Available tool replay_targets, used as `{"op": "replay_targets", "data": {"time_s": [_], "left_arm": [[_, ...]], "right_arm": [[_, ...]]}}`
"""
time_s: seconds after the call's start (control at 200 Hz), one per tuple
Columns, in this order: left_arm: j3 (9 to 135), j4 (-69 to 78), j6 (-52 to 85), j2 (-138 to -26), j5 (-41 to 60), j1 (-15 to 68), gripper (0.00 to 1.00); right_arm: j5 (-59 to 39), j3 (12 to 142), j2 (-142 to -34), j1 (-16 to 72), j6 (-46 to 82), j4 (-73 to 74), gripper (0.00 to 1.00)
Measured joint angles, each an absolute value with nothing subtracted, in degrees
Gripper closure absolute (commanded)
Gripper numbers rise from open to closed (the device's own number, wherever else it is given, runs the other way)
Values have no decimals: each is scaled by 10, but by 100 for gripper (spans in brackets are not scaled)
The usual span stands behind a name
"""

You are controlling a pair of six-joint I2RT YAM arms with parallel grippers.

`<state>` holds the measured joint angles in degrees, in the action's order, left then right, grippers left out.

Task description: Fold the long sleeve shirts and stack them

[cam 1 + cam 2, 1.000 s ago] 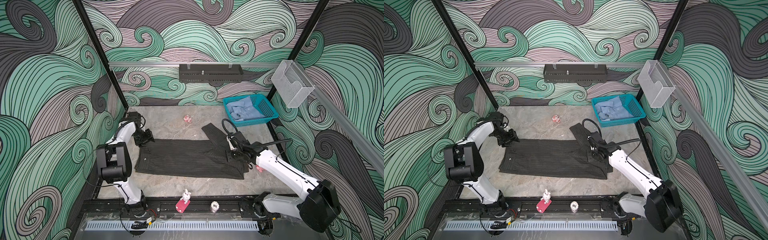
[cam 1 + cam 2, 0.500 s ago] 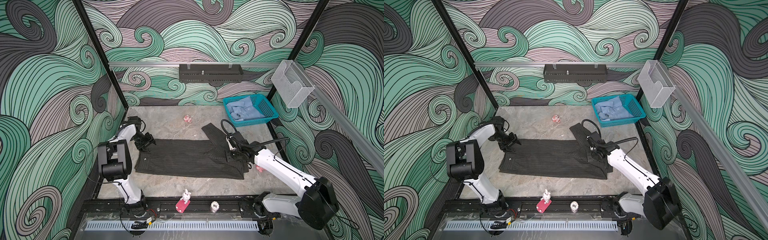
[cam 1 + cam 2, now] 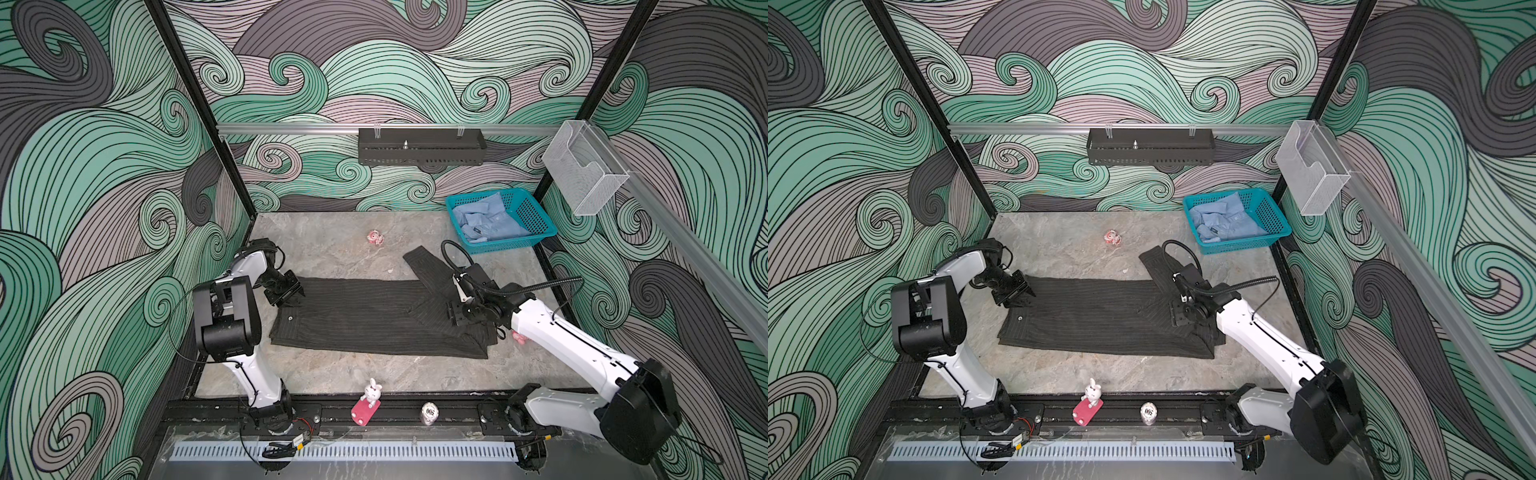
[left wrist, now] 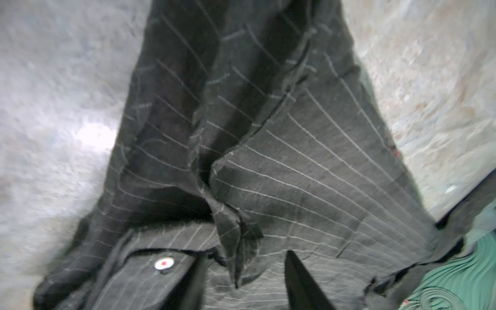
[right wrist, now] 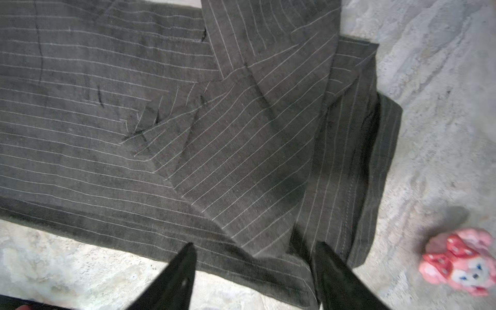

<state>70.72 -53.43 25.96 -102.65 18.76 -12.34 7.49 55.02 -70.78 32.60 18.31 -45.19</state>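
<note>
Only top views show blue shirt (in basket).

2 white, black-jointed limbs: left arm, right arm, its black cable seemingly corrugated.

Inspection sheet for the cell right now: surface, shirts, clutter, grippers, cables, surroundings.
Surface: table grey stone pattern, nothing spilled.
Job's things: dark shirt spread flat mid-table, sleeve angled toward basket; blue shirt crumpled in basket.
Clutter: pink toy behind shirt; second toy by its right end; bunny and can on front rail.
Grippers: left gripper jaws apart over shirt's left end; right gripper open, holding nothing.
Cables: black cable arcs free between right wrist and forearm.
Surroundings: wave-print walls, black rack, white mesh box.
</note>
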Motion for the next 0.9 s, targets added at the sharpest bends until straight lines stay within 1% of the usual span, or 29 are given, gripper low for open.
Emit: {"op": "replay_targets", "data": {"time_s": [0.035,0.165,0.305,0.455,0.545,0.706,0.901], "left_arm": [[708,-536,259,-1024,189,-123,37],[731,-558,253,-998,195,-117,36],[779,-567,248,-971,197,-99,36],[781,-571,244,-961,201,-92,36],[780,-576,241,-961,202,-92,37],[781,-581,237,-961,206,-92,38],[795,-590,234,-961,213,-92,38]], "right_arm": [[81,572,-714,325,179,-456,25],[93,675,-791,308,169,-449,25],[98,757,-934,267,165,-417,25],[99,854,-1091,235,158,-407,24],[98,913,-1163,226,155,-402,24],[98,1008,-1253,216,153,-406,24],[101,1104,-1335,209,145,-427,24]]}}
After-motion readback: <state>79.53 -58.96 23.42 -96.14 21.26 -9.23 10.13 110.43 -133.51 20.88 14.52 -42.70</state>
